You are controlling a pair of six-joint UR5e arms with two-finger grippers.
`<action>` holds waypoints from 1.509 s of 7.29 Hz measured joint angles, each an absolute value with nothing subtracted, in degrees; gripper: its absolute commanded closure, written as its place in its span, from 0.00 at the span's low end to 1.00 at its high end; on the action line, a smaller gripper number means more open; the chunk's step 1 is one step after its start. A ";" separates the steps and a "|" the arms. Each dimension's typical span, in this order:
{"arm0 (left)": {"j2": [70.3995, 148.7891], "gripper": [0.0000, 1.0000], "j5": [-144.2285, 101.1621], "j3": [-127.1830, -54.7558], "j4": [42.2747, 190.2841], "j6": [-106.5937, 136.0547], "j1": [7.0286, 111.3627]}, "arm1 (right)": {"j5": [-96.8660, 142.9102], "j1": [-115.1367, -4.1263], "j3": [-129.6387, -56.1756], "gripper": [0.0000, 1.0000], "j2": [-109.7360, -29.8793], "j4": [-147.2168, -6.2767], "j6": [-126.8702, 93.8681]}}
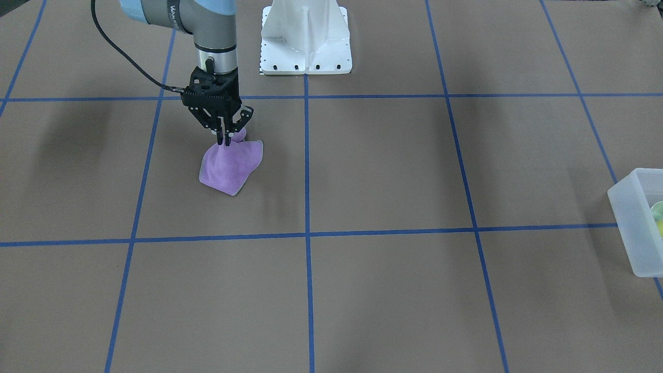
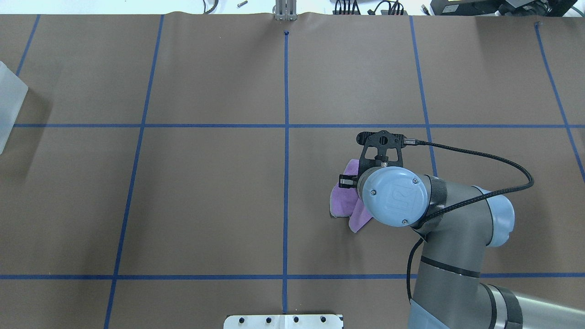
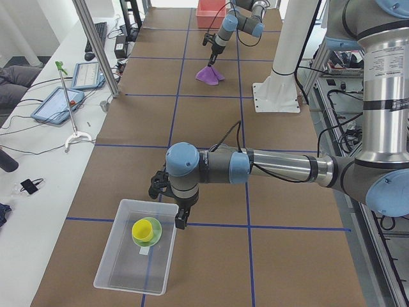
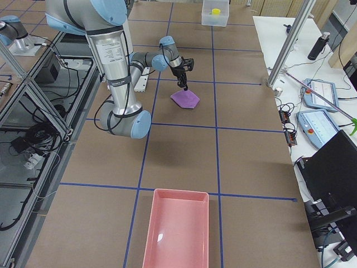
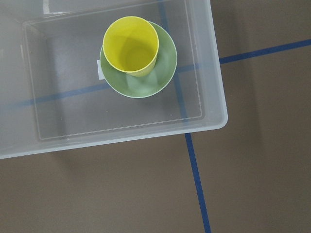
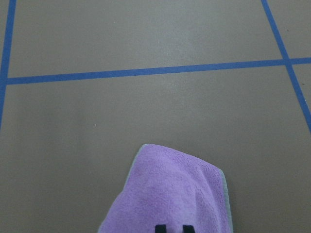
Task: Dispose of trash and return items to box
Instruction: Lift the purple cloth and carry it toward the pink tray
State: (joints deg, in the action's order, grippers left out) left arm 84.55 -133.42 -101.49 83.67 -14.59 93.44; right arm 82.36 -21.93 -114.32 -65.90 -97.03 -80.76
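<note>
The yellow cup [image 5: 131, 46] stands in the mint-green bowl [image 5: 158, 80] inside the translucent box [image 5: 214, 97]; they also show in the exterior left view, the cup [image 3: 143, 229] in the box [image 3: 114, 259]. My left gripper [image 3: 171, 214] hovers over the box's near rim; it is open. My right gripper [image 1: 224, 135] is shut on the top of a purple cloth [image 1: 230, 166], which tents up from the table. The cloth [image 6: 170, 194] fills the bottom of the right wrist view.
A pink tray [image 4: 178, 234] sits at the table's right end. The white robot base [image 1: 305, 41] stands at the table's back middle. The box [image 1: 629, 223] is at the table's left end. Blue tape lines cross the brown table.
</note>
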 measured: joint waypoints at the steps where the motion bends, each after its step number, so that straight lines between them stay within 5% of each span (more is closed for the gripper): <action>1: 84.56 0.01 -133.42 -101.43 83.67 -14.59 93.44 | 82.36 -22.19 -114.34 1.00 -65.90 -97.03 -80.71; 6: 83.79 0.01 -133.12 -98.88 83.83 -14.59 93.45 | 85.27 -26.52 -116.98 1.00 -65.59 -97.34 -79.24; 11: 77.06 0.01 -133.64 -105.89 84.18 -7.30 93.90 | 110.14 -52.90 -122.88 1.00 -71.04 -102.47 -50.54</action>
State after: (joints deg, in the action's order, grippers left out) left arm 77.06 -133.64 -105.89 84.18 -7.30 93.90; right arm 110.14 -52.90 -122.88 -71.04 -102.47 -50.54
